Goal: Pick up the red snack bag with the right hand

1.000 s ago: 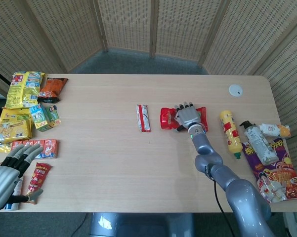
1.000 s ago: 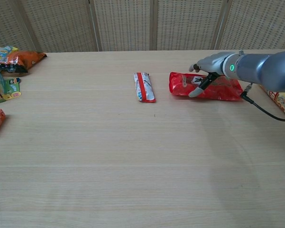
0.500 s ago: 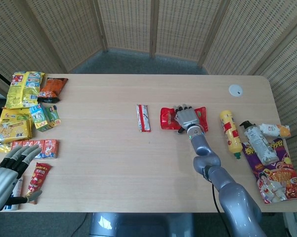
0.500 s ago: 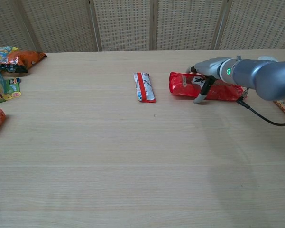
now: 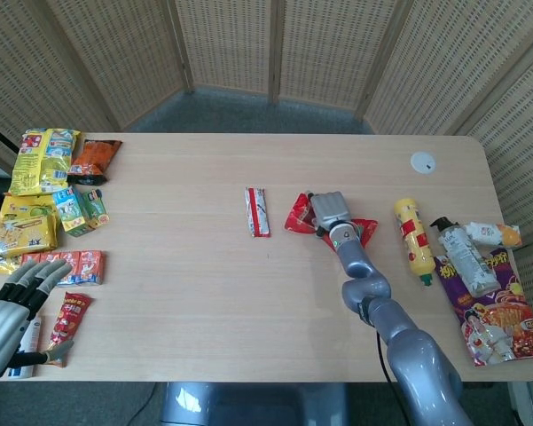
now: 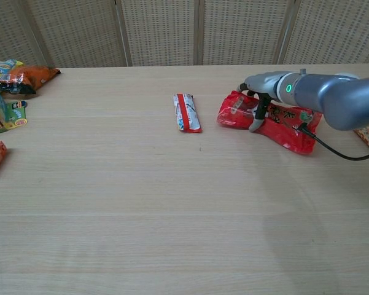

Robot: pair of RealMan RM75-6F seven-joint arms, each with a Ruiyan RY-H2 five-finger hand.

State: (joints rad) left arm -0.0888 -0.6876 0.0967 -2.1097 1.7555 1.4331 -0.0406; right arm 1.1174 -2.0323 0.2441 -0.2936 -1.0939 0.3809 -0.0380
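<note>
The red snack bag (image 5: 298,216) lies right of the table's middle, skewed, its right end (image 6: 285,127) swung toward the near edge. My right hand (image 5: 328,213) is on top of it, fingers curled over the far side and the thumb pressed on the near side; in the chest view the right hand (image 6: 265,87) grips the bag's middle. The bag is still on the table. My left hand (image 5: 11,312) hovers at the near left corner, fingers apart, holding nothing.
A slim red-and-white packet (image 5: 257,211) lies just left of the bag. A yellow bottle (image 5: 413,238), a white bottle (image 5: 466,257) and a purple bag (image 5: 492,311) sit to the right. Several snack packs (image 5: 44,191) crowd the left edge.
The right hand has closed around the red bag and moved left a little; the bag has twisted, its right end swinging nearer. The left hand has barely moved.
</note>
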